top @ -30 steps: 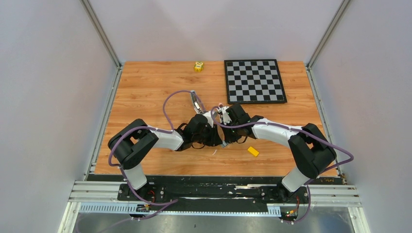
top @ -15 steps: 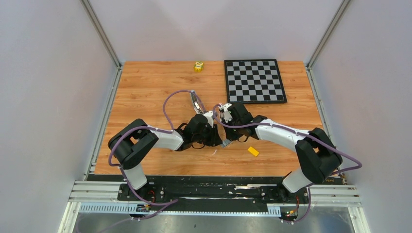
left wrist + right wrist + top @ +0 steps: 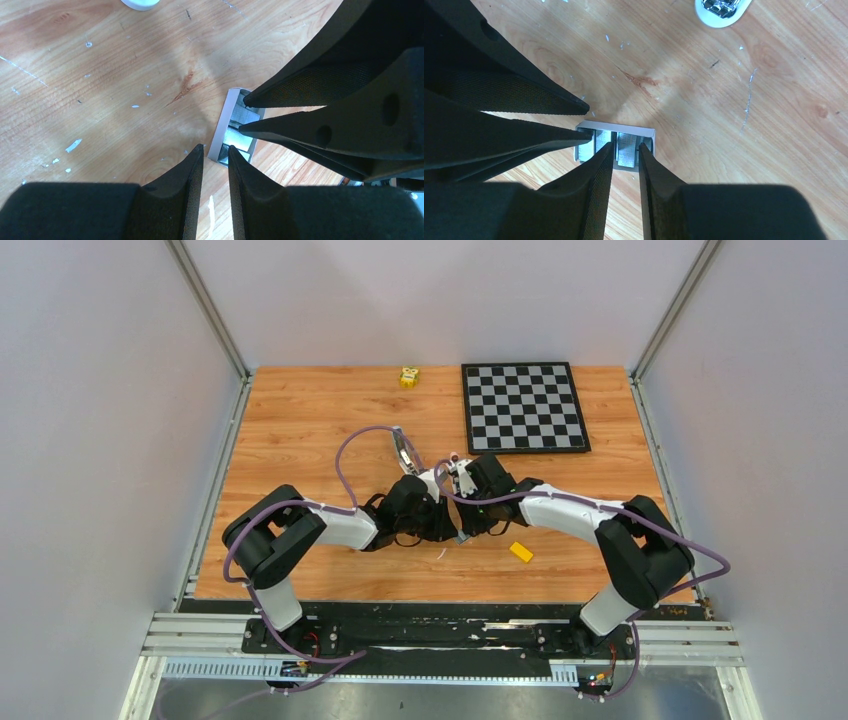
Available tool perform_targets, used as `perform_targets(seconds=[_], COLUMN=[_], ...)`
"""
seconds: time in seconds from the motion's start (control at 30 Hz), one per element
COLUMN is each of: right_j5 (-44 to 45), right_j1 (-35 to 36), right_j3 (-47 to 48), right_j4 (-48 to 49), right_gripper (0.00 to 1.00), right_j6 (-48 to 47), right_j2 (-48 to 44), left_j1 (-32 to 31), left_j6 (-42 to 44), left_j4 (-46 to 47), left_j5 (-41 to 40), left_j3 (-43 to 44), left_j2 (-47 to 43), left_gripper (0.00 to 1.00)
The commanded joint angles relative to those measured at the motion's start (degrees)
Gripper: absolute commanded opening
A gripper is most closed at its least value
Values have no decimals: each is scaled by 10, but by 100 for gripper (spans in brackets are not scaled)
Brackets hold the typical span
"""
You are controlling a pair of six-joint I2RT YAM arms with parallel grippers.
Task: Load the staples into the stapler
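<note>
Both arms (image 3: pixel 340 525) (image 3: pixel 560 512) bent inward, wrists meeting, jaws narrowly parted.

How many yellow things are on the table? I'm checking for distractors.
2: a yellow block near the front, right of the grippers, and a small yellow object at the far edge beside the chessboard.

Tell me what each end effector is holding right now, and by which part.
Right end effector straddles a strip of staples in the small box, grip unconfirmed. Left end effector holds nothing, fingertips at the box's edge.

We see: table (image 3: pixel 300 420) orange-brown woodgrain | far-right board (image 3: pixel 524 407) black-white checks | near block (image 3: pixel 521 552) yellow | staples (image 3: pixel 626 142) silvery-grey | fingers (image 3: pixel 599 170) black
</note>
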Motion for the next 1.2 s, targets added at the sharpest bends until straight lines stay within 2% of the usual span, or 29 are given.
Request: perform_targets(seconds=[0.0,0.77,1.17], right_j5=[-9,7,7], right_j1=[7,7,8], right_j3=[5,3,1], right_j4=[-4,-11,-10], right_gripper=[29,30,24], right_j6=[-12,-13,-9], right_j2=[10,22,25], left_j1=[-5,-5,-5], left_j6=[14,14,11], left_j4=[2,3,8], left_j5=[-3,-6,-8], left_j3=[0,-2,-8], left_j2=[8,6,5], left_gripper=[27,27,27])
